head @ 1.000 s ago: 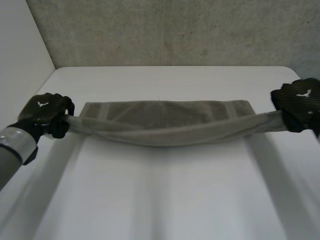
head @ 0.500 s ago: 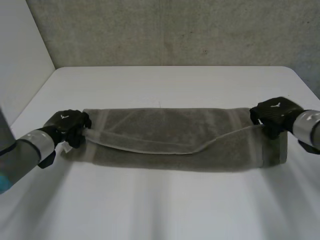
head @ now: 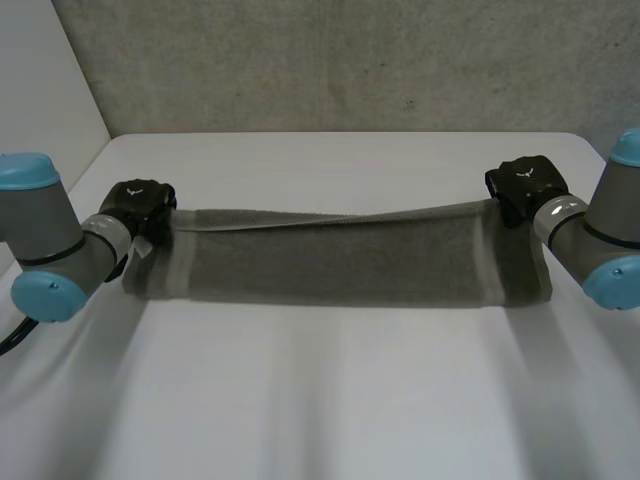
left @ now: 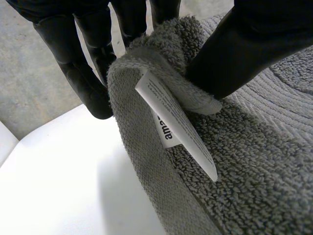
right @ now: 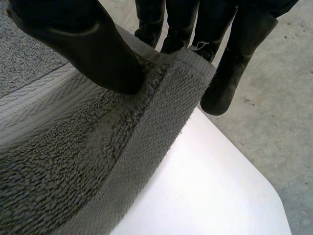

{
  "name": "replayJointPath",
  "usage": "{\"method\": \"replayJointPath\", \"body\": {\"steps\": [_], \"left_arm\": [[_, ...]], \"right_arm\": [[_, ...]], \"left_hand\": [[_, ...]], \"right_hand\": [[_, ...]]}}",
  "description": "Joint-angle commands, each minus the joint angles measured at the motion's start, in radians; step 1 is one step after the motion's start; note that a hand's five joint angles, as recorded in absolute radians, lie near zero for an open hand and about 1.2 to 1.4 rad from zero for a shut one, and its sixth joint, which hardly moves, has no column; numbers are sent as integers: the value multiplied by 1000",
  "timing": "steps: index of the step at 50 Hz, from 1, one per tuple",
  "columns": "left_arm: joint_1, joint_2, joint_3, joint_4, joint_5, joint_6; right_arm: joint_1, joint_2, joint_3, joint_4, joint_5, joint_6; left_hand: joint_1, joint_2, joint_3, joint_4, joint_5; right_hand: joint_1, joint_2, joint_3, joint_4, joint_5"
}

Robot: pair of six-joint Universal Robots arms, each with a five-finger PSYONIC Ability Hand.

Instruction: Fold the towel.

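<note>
Head view, near to far: bare white bench in front, then the grey towel lying across it side to side as a long folded band, its near edge flat on the bench. The upper layer's far edge runs in a nearly straight line from one hand to the other; cannot tell whether it is clear of the layer beneath. Left hand sits at the far left corner of the towel, with the left arm low beside that end. Right hand sits at the far right corner, with the right arm coming in from the side. Left wrist view: fingers behind the corner and thumb in front, grasping bunched terry between them; a white label with dark print hangs from the hem just beside the pinch. Right wrist view: the thumb presses on top of the hem and the fingers curl past its edge, so the corner is clamped between them. Beyond the towel there is more bench, ending at a rough grey wall
</note>
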Motion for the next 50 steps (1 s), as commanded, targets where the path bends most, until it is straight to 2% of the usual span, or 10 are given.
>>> {"method": "replayJointPath", "body": {"steps": [1,5,6,7,8,9,16,30,42,50], "left_arm": [[-9,-60,81,0,-20,1],[-16,-77,98,0,-20,1],[-24,-84,101,1,-21,4],[-30,-88,101,1,-21,6],[-30,-88,101,1,-21,6],[-35,-88,99,1,-23,6],[-35,-21,52,6,-29,-10],[-21,278,-316,84,-8,-26],[-15,400,-540,100,68,-25],[-15,427,-625,219,80,-26]], "right_arm": [[13,84,-100,1,57,-4],[14,111,-130,1,60,-4],[14,117,-136,0,62,0],[16,120,-137,-6,62,6],[16,120,-137,-7,62,6],[16,120,-137,-22,70,18],[20,17,-38,-68,68,158],[-4,-314,332,-42,-2,108],[-72,-333,532,-33,-21,45],[-84,-261,558,-115,-35,-9]], "left_hand": [[-83,-140,-181,-155,-318],[-506,-563,-604,-578,-741],[-867,-924,-964,-938,-1102],[-1065,-1122,-1162,-1136,-1300],[-1067,-1124,-1164,-1138,-1302],[-1276,-1333,-1374,-1348,-1511],[-1279,-1336,-1377,-1351,-1514],[-1279,-1336,-1377,-1351,-1514],[-1278,-1336,-1376,-1350,-1513],[-1278,-1336,-1376,-1350,-1513]], "right_hand": [[50,89,55,49,49],[50,89,55,49,49],[-231,-192,-225,-232,-232],[-905,-866,-900,-906,-907],[-912,-873,-906,-913,-913],[-1172,-1133,-1166,-1173,-1173],[-1172,-1133,-1166,-1173,-1173],[-1151,-1112,-1145,-1152,-1152],[-915,-876,-909,-916,-916],[-806,-767,-801,-808,-808]]}}
